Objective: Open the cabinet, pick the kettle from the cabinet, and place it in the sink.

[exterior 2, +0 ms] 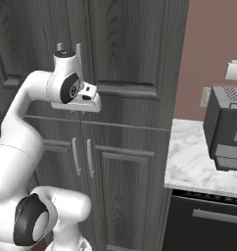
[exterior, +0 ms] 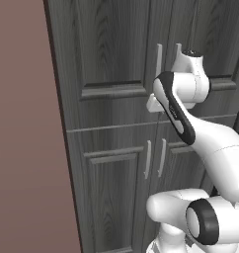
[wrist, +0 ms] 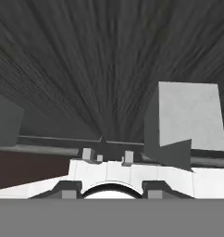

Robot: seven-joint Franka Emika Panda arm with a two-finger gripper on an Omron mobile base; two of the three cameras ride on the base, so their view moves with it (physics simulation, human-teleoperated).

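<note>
I have the pincer (exterior 2: 89,99) pressed close to the cabinet (exterior: 116,59) by its upper silver handles (exterior: 159,60), doors shut; I cannot tell its opening. My right base camera adds a marble tabletop (exterior 2: 194,157), a black appliance (exterior 2: 228,130) and a brown wall (exterior 2: 208,44).

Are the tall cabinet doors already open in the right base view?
No: both doors of the cabinet lie flush and shut, and the gripper is up against them near the handles.
</note>
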